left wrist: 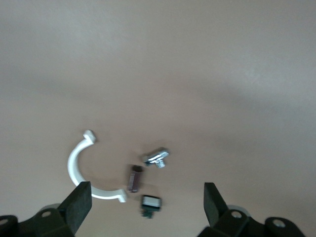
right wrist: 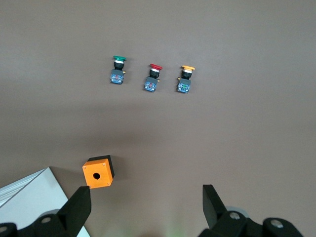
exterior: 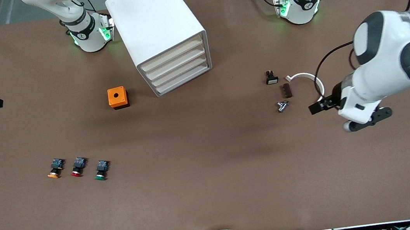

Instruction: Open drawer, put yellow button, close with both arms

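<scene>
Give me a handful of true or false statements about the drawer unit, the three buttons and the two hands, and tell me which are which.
1. All drawers of the white drawer unit are shut. True.
2. The yellow button lies inside a drawer. False: it lies on the table, in a row with the red button and the green button.
3. The red button lies between the other two. True.
4. The left hand grips the white curved clip. False: it is open, over the table beside the small parts.
5. The right hand is open and holds nothing. True.
</scene>
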`<state>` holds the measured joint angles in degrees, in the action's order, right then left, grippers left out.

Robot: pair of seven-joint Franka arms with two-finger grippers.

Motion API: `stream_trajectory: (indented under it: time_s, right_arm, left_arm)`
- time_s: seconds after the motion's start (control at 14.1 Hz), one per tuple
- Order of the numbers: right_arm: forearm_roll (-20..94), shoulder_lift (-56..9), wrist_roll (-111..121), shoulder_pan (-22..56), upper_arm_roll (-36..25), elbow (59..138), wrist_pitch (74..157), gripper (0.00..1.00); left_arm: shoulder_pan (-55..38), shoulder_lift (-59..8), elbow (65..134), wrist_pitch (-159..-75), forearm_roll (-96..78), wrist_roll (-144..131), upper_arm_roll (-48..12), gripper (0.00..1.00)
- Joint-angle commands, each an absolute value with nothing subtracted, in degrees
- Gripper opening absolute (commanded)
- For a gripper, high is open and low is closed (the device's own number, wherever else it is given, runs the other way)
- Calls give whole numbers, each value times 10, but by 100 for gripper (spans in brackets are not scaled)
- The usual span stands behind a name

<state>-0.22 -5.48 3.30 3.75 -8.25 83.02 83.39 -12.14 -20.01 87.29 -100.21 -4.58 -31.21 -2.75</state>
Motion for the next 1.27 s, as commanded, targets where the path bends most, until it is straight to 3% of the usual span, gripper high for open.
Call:
stream_trajectory:
  time_s: [0.0, 0.28, 0.57, 1.2]
  right_arm:
    - [-7, -94, 46, 15, -80, 811, 841, 100]
    - [-18, -136, 65, 9, -81, 811, 855, 100]
    - [-8, -160, 58, -22, -80, 909, 1002, 100]
    - [8, -219, 22, -28, -80, 976, 1146, 100]
  left_arm:
    - [-155, -228, 853, -1010, -46, -396, -24, 100]
    - [-203, -280, 803, -992, -52, -546, -26, 100]
    - [-245, -346, 701, -872, -83, -617, -25, 100]
    - [-263, -378, 700, -812, -322, -922, -25, 100]
